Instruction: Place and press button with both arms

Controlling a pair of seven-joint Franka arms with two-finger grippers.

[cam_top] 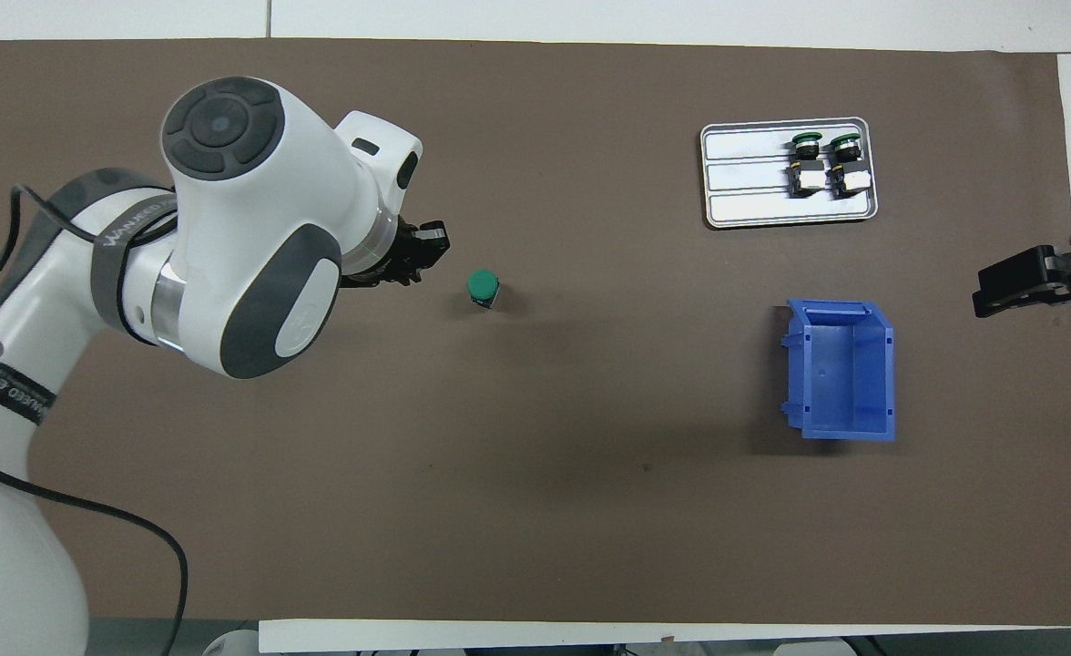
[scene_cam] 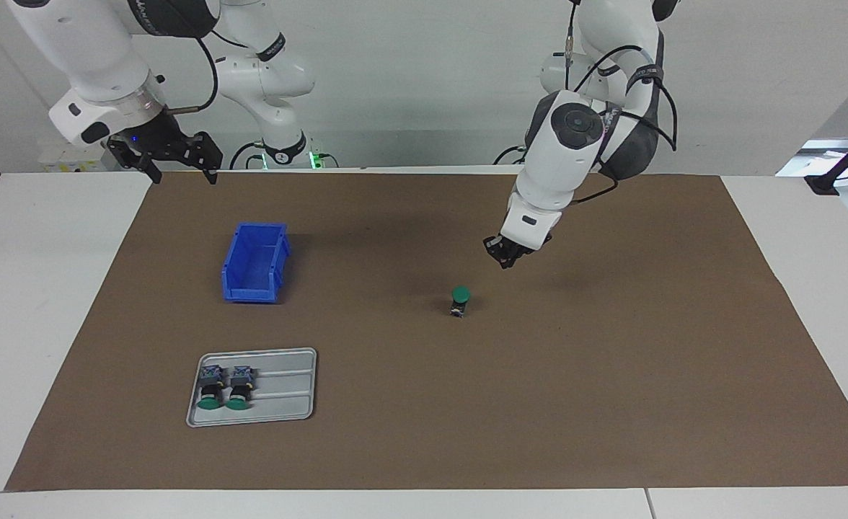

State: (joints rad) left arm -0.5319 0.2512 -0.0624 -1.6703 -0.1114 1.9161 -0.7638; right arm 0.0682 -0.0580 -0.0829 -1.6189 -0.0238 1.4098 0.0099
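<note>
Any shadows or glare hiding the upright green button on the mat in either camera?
Facing view: the green-capped push-button stands clear on the brown mat, with only a soft arm shadow nearer the robots. Overhead view: the button casts a faint shadow beside itself; no glare, though the metal tray shines slightly.

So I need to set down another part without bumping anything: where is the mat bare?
Bare: the wide stretch between the standing button and the blue bin, and the mat toward the left arm's end. Crowded: the tray with two buttons beside the bin, and under the left gripper.
</note>
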